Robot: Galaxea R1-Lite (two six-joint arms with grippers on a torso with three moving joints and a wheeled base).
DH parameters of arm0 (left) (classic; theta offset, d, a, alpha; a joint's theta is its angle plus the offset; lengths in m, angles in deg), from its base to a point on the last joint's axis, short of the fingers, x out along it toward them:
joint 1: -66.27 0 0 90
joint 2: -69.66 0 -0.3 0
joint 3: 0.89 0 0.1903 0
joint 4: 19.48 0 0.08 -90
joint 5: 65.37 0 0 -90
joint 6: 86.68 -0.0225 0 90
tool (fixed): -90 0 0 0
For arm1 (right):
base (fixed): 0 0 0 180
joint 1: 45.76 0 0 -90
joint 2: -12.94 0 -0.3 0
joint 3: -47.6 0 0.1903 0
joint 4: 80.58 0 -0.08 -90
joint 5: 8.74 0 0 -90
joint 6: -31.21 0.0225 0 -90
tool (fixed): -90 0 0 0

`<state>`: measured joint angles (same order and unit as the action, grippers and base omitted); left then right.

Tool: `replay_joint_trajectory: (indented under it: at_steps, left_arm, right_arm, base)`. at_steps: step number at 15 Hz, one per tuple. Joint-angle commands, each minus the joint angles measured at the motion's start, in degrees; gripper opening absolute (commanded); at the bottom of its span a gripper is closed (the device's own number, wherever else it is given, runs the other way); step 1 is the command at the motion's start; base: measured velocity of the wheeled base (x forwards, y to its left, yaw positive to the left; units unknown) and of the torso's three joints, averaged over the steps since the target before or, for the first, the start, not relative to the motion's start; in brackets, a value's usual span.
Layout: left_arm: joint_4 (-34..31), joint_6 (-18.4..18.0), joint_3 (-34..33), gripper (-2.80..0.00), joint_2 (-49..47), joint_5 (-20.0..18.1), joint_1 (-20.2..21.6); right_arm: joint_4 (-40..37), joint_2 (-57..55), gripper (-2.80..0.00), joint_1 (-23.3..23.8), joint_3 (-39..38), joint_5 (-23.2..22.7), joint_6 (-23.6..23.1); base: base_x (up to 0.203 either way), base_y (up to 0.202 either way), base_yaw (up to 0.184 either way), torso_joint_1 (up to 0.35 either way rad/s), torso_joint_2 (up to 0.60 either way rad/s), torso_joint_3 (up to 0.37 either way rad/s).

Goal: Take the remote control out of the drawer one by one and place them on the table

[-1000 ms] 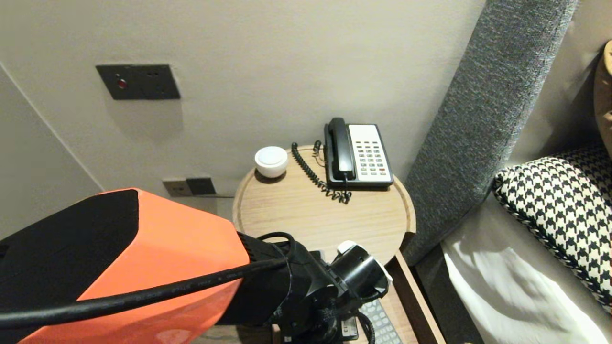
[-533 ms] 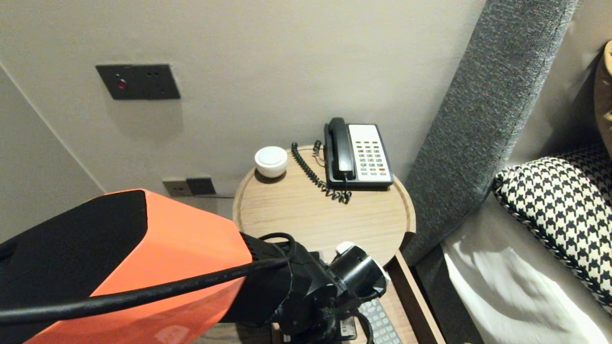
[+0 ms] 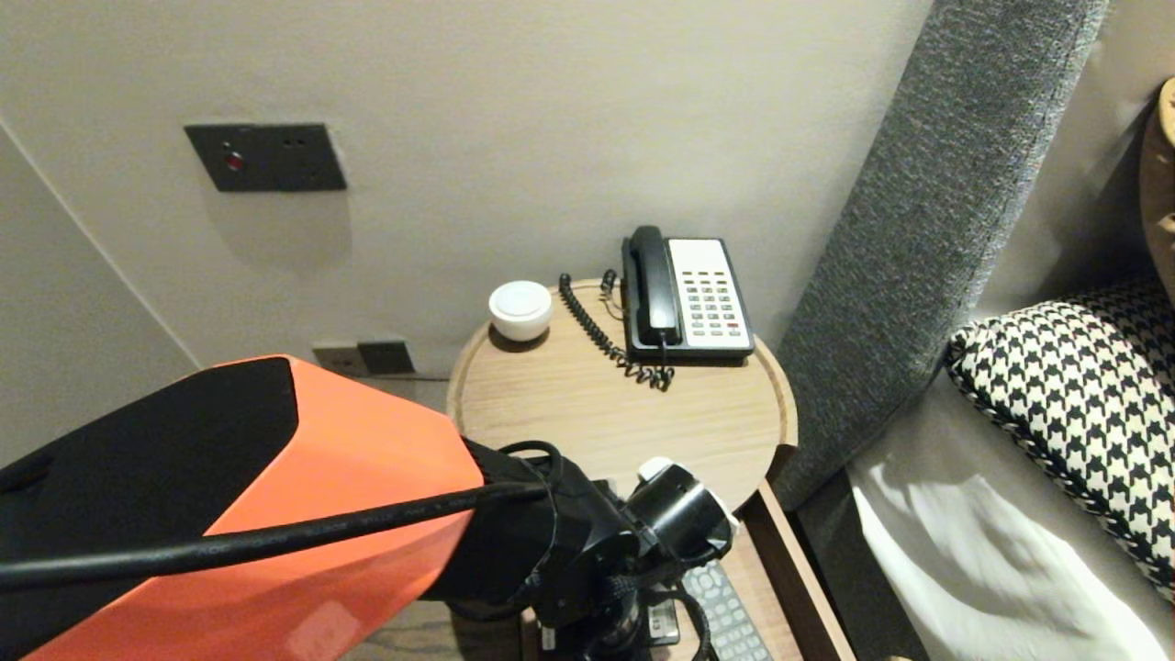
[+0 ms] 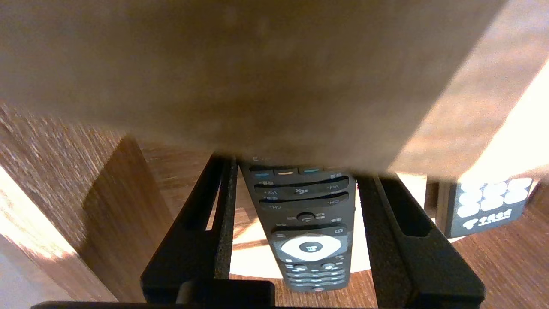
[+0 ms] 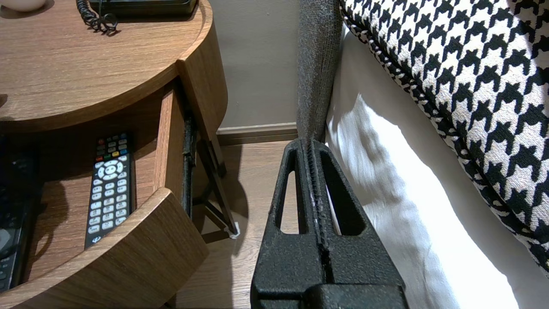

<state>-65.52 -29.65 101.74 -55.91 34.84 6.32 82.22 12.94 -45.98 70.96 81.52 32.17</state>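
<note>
My left gripper (image 4: 296, 169) is inside the open drawer (image 5: 167, 141), just under the tabletop (image 4: 257, 77). Its fingertips are clamped on the dark remote (image 4: 306, 231), which lies back between my fingers. My right gripper (image 5: 309, 146) hangs pressed shut beside the bed sheet (image 5: 386, 193).

You're in a bedroom, most likely a hotel room. A round table (image 3: 597, 413) stands against the wall with a corded phone (image 3: 688, 294) on it, just beside a padded grey headboard (image 3: 927, 229). A houndstooth pillow (image 3: 1074, 395) lies on a white sheet (image 3: 964, 551). The wall carries a dark panel (image 3: 264, 157) and sockets (image 3: 363, 358) lower down. A remote (image 4: 306, 240) sits in the table's drawer (image 5: 169, 137).
</note>
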Motion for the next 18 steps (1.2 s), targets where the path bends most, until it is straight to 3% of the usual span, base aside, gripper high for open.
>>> replay_joint_trajectory:
  at_steps: [1, 7, 11, 18]
  left_arm:
    - [0.35, 0.54, 0.90, -2.80, 0.24, 0.33, 0.53]
    - [0.35, 0.98, 0.64, -2.80, 1.30, 0.95, 1.15]
    - [0.49, 0.72, 0.55, -2.80, 2.15, 5.74, 1.12]
    - [1.22, -0.70, -0.32, -2.80, 4.11, 5.14, 1.06]
  right_arm:
    - [0.07, -0.09, -2.80, -0.04, -2.29, 0.01, 0.00]
    - [0.07, -0.09, -2.80, -0.04, -2.29, 0.01, 0.00]
    - [0.07, -0.09, -2.80, -0.04, -2.29, 0.01, 0.00]
    - [0.07, -0.09, -2.80, 0.02, -2.29, 0.01, 0.00]
  base:
    - [0.000, 0.000, 0.000, 0.000, 0.00, 0.000]
    - [0.000, 0.000, 0.000, 0.000, 0.00, 0.000]
    - [0.000, 0.000, 0.000, 0.000, 0.00, 0.000]
    - [0.000, 0.000, 0.000, 0.000, 0.00, 0.000]
